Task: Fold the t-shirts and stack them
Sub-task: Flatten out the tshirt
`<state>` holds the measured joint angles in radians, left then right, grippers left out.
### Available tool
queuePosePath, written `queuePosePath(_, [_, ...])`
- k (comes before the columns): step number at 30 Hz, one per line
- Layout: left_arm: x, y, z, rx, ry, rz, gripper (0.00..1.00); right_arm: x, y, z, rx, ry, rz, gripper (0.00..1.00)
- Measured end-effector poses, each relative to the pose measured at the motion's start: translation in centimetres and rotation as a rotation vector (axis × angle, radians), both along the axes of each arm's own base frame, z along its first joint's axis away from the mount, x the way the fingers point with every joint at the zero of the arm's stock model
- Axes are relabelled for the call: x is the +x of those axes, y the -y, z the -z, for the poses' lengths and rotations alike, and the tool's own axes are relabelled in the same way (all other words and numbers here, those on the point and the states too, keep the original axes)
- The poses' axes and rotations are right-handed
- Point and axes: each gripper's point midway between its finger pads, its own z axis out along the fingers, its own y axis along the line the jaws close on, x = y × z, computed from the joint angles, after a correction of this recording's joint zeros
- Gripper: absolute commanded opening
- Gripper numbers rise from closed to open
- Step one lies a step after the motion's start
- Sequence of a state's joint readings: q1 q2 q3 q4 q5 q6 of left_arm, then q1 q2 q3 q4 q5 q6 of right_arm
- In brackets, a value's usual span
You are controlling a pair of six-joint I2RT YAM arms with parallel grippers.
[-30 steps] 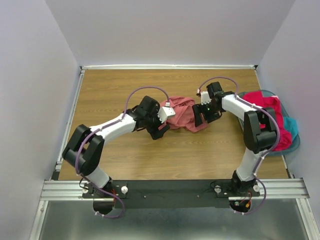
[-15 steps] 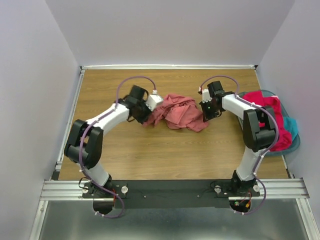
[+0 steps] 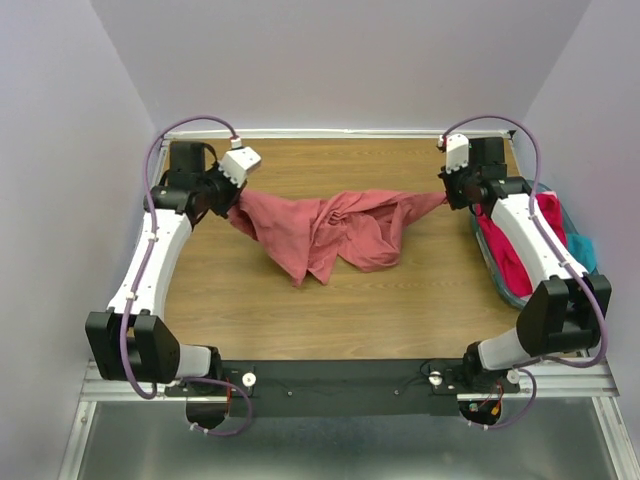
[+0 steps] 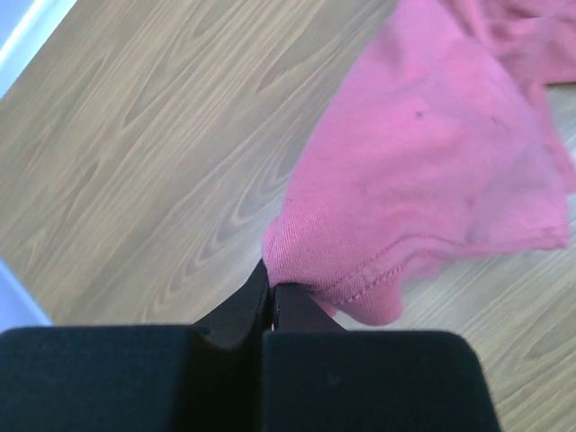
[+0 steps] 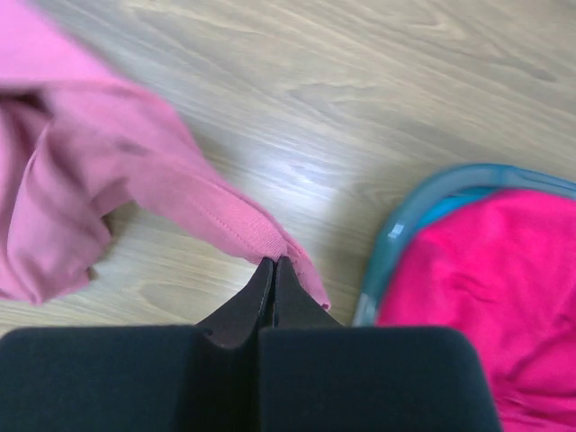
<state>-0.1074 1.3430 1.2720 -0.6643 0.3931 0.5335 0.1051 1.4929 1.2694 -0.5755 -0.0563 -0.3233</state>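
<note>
Both grippers are clenched on the salmon-pink t-shirt (image 3: 330, 230): your left gripper (image 3: 233, 204) holds one edge near the far-left corner of the table (image 3: 300, 320), your right gripper (image 3: 447, 198) another near the far-right corner. Its middle sags on the table. The magenta-red t-shirt (image 5: 477, 288) lies in the basket (image 5: 387, 236).

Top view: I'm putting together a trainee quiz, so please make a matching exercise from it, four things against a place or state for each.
Things:
1. salmon shirt
2. magenta shirt
3. basket
4. left gripper

Places or states:
A. inside the basket
B. shut on the salmon shirt's left end
C. stretched across the middle, crumpled
D. teal, far right

Pairs: 1-C, 2-A, 3-D, 4-B
</note>
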Motion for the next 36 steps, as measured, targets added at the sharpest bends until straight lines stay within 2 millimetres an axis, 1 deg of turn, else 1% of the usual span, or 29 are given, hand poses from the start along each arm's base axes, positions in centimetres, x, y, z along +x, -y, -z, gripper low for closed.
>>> queuePosePath(3, [0.2,-2.8,0.5,0.015,-0.018,-0.063,0.00,0.1,1.2,-0.5,-0.030,0.018,0.004,0.00])
queuePosePath(6, [0.6,-4.9,1.5,0.023,-0.045,-0.110,0.00,0.3,2.1,0.1,-0.052,-0.002,0.011,0.00])
queuePosePath(8, [1.2,-5.9,2.4,0.022,-0.071,-0.137,0.00,1.1,2.2,0.6,-0.058,-0.014,0.011,0.01])
queuePosePath(10, [2.5,-6.8,3.6,0.017,-0.108,-0.165,0.00,2.5,2.2,1.6,-0.060,-0.037,0.010,0.01])
queuePosePath(12, [4.3,-7.8,4.7,0.008,-0.139,-0.194,0.00,4.0,2.0,2.5,-0.060,-0.056,0.009,0.00])
queuePosePath(13, [5.2,-8.2,5.3,0.003,-0.147,-0.209,0.09,4.7,1.9,3.1,-0.058,-0.067,0.011,0.01])
queuePosePath(14, [6.4,-8.7,5.9,-0.005,-0.163,-0.226,0.16,5.4,1.9,3.8,-0.057,-0.083,0.015,0.10])
queuePosePath(15, [7.0,-9.0,6.4,-0.010,-0.173,-0.240,0.25,6.0,1.9,4.2,-0.055,-0.088,0.018,0.18])
queuePosePath(16, [8.0,-9.4,7.1,-0.014,-0.181,-0.258,0.43,6.8,1.8,4.8,-0.052,-0.097,0.026,0.32])
queuePosePath(17, [8.7,-9.8,7.4,-0.012,-0.183,-0.270,0.52,7.5,1.9,5.2,-0.052,-0.100,0.037,0.66])
queuePosePath(18, [9.1,-9.9,7.6,-0.020,-0.192,-0.283,0.63,7.9,1.9,5.6,-0.052,-0.108,0.045,0.78])
queuePosePath(19, [9.4,-10.1,7.6,-0.025,-0.193,-0.290,0.74,8.2,1.9,5.9,-0.050,-0.113,0.056,0.85])
queuePosePath(20, [9.6,-10.2,7.4,-0.027,-0.188,-0.291,0.81,8.3,2.0,6.1,-0.053,-0.115,0.055,0.89])
queuePosePath(22, [9.5,-10.0,6.7,-0.031,-0.176,-0.271,0.81,8.0,1.9,5.8,-0.045,-0.120,0.052,0.90])
queuePosePath(25, [7.5,-8.7,5.0,-0.022,-0.141,-0.193,0.80,6.9,1.2,4.2,-0.008,-0.115,0.030,0.88])
queuePosePath(26, [6.3,-7.7,4.6,-0.014,-0.133,-0.160,0.80,6.1,0.7,3.4,0.018,-0.110,0.011,0.84])
queuePosePath(27, [4.9,-6.4,4.1,-0.008,-0.120,-0.116,0.79,5.6,0.4,2.9,0.032,-0.107,0.001,0.82])
queuePosePath(29, [1.4,-2.3,3.7,0.006,-0.101,0.006,0.76,3.7,-0.8,1.8,0.085,-0.111,-0.031,0.80])
queuePosePath(30, [-0.6,1.1,3.8,0.014,-0.084,0.106,0.74,3.0,-1.3,1.7,0.106,-0.120,-0.045,0.78])
queuePosePath(31, [-2.5,3.8,4.3,0.019,-0.083,0.191,0.73,1.9,-2.0,1.7,0.130,-0.139,-0.062,0.77])
queuePosePath(32, [-4.0,6.0,4.8,0.015,-0.086,0.262,0.70,1.0,-2.7,1.9,0.153,-0.157,-0.077,0.75])
queuePosePath(33, [-5.8,8.3,5.5,0.018,-0.102,0.334,0.69,0.4,-3.4,2.3,0.168,-0.176,-0.091,0.73])
queuePosePath(34, [-7.9,10.5,7.0,0.029,-0.131,0.410,0.68,-0.3,-4.0,2.8,0.185,-0.201,-0.104,0.72])
queuePosePath(36, [-10.6,13.0,9.4,0.046,-0.197,0.483,0.66,-1.8,-5.2,4.5,0.222,-0.278,-0.121,0.70])
